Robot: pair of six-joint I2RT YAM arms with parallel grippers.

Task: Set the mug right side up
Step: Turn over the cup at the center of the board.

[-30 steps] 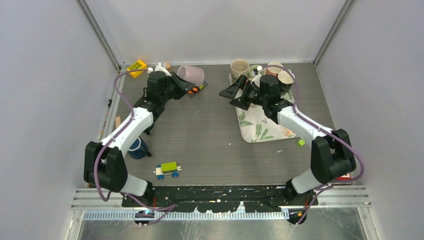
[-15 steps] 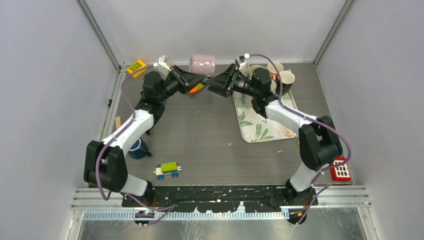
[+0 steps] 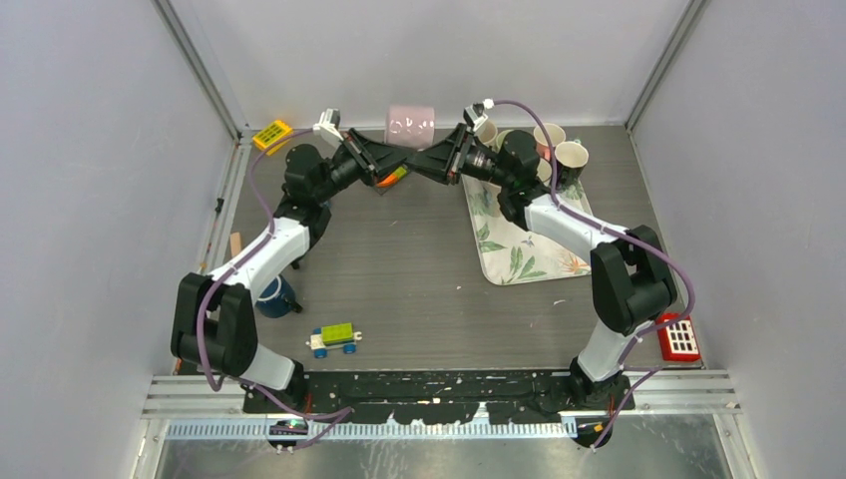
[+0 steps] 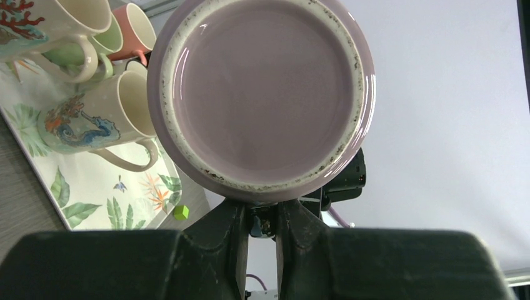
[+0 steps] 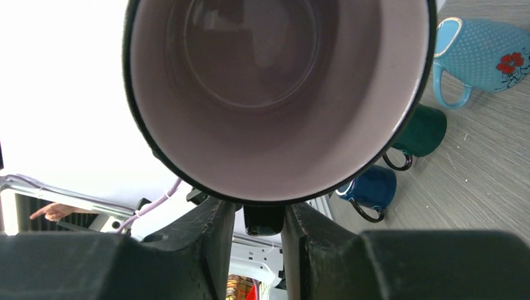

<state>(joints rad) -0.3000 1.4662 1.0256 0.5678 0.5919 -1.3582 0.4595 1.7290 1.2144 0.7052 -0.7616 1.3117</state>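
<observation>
A lilac mug (image 3: 409, 124) hangs on its side in the air at the back of the table, between my two grippers. Its base (image 4: 262, 94) faces the left wrist camera and its open mouth (image 5: 275, 94) faces the right one. My left gripper (image 3: 387, 160) (image 4: 261, 212) is shut on the handle under the mug. My right gripper (image 3: 435, 162) (image 5: 262, 212) comes in from the other side. Its fingers (image 5: 209, 237) stand close on either side of the dark handle below the rim. From above the handle is hidden.
A leaf-print tray (image 3: 519, 249) at back right carries several mugs (image 3: 551, 140). A dark blue mug (image 3: 271, 296) and a toy car (image 3: 334, 339) sit at front left, a yellow block (image 3: 271, 133) at back left, a red box (image 3: 680, 337) at right.
The left gripper raised the mug higher and turned it sideways. The right gripper swung left to the mug and narrowed its jaws around the handle.
</observation>
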